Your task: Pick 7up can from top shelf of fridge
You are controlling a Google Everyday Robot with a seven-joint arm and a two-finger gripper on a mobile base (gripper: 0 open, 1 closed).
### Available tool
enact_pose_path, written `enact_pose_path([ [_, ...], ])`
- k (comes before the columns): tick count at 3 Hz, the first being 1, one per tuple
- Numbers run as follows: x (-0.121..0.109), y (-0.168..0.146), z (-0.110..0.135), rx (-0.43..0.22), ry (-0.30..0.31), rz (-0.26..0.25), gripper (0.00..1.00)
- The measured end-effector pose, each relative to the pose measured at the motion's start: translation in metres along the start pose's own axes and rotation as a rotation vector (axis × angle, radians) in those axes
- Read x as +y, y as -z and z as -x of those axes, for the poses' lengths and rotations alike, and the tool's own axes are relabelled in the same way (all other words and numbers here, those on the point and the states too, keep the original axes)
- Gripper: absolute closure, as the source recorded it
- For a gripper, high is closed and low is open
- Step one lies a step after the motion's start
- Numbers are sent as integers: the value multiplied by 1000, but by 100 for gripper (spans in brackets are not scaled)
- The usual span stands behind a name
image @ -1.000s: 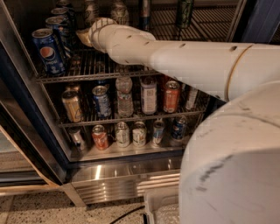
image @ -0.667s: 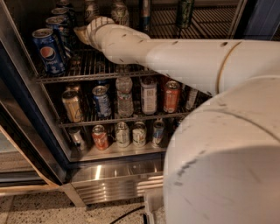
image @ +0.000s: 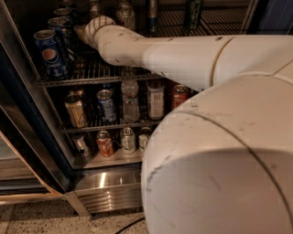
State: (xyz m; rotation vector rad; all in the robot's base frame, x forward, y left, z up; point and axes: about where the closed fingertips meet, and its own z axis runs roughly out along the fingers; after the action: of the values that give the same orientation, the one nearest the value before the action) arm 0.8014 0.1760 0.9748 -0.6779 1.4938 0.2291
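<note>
- Several blue Pepsi cans (image: pixel 50 52) stand in a file at the left end of the top shelf (image: pixel 91 81) of the fridge (image: pixel 110 192).
- Just right of them, the gripper (image: pixel 81 33) sits low over the shelf at the tip of the white arm (image: pixel 183 55). Whether it is open or closed cannot be told.
- Behind the wrist, the 7up can (image: pixel 124 13) and its twin (image: pixel 94 8) stand upright further back on the shelf. Neither looks held.
- The step in hand, by my judgement, is the reach inward, with no grasp made yet.
- The next move calls for lining up on one silvery can, staying clear of the Pepsi cans, closing on it, and lifting it out over the front rail.
</note>
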Motion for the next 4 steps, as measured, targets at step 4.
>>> enact_pose_path([
  [4,-18,8,-6,12,-38,-150,51],
])
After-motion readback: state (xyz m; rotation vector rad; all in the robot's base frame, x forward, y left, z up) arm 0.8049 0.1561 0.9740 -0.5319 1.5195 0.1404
